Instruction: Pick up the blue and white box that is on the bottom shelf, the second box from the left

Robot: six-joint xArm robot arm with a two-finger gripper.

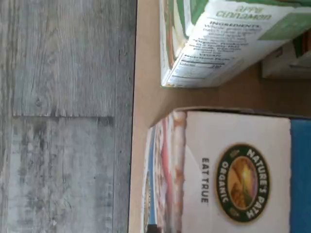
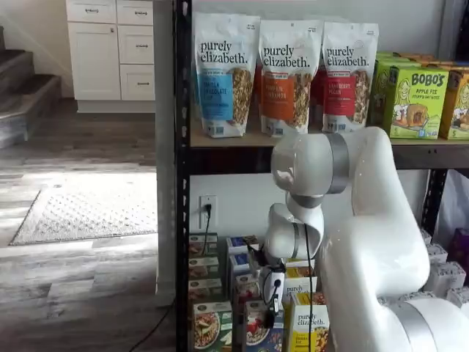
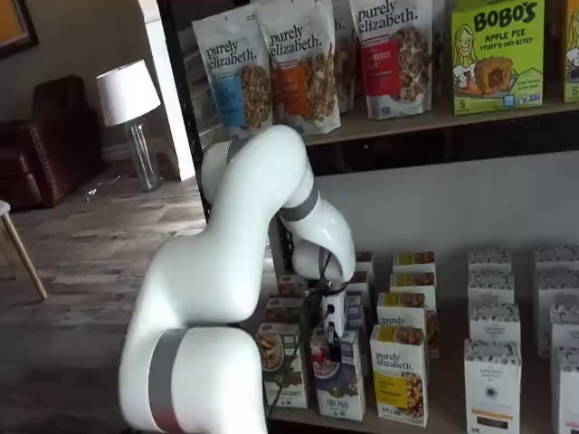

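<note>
**Low and centre in both shelf views: fingers down on the target box**

Along the front row of the bottom shelf (image 3: 445, 402), left to right: small green cardboard box (image 3: 279, 362), then the small, upright, dark blue and white box (image 3: 339, 389), then yellow "purely elizabeth" box (image 3: 399, 375). White-bodied gripper (image 2: 270, 317) with black fingers hanging right over the blue and white box. Cannot tell jaw width or whether a hold is made; fingers merge with the box top.

Probably light and fairly stiff at the edges, with thin walls that would dent under a hard squeeze and a glossy print that may be slippery. Best taken across the narrow sides near the top.

Readable in the wrist view: "apple cinnamon" and "INGREDIENTS" on the green box, "EAT TRUE" and "NATURE'S PATH ORGANIC" on the target's top. Upper right in a shelf view: green "BOBO'S APPLE PIE" carton (image 3: 498, 50).
</note>
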